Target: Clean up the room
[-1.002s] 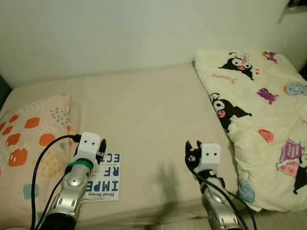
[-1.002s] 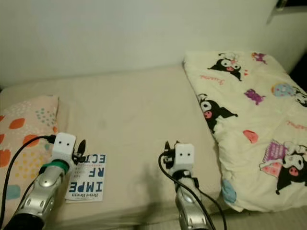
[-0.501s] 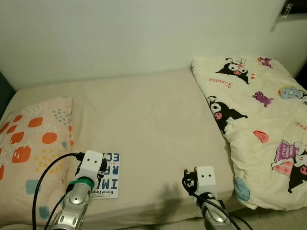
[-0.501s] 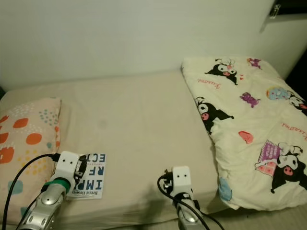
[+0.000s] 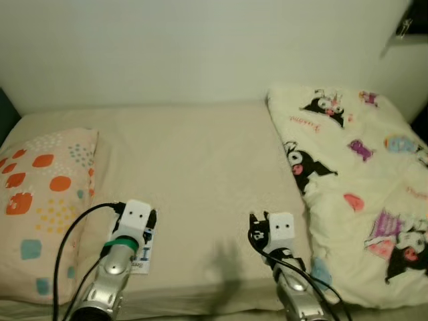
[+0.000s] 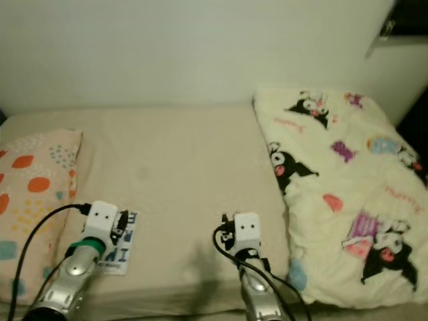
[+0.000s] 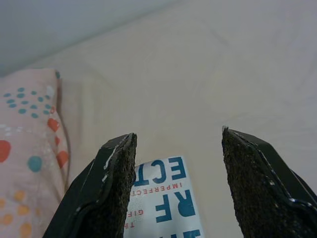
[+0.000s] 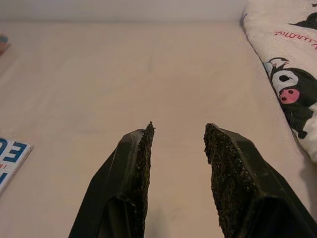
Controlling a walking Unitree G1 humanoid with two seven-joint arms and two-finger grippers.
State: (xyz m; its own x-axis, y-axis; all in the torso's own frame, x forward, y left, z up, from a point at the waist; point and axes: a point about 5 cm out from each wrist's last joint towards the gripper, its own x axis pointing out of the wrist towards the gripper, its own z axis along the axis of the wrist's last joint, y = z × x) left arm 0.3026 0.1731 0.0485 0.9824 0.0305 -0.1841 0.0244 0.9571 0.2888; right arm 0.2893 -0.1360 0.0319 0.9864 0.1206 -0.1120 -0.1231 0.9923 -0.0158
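Both pincers [image 7: 176,183] [image 8: 177,173] gape over beige bed [image 5: 200,167] by book [image 7: 163,198].

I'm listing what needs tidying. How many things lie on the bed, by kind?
Pillow: 1
Book: 1
Blanket: 1
Total: 3

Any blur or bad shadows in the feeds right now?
Eye views: slightly soft, dim warm light, a faint shadow on the bed between the arms. Left wrist view: the book lettering reads sharp between the open left gripper fingers. Right wrist view: clear, no glare.
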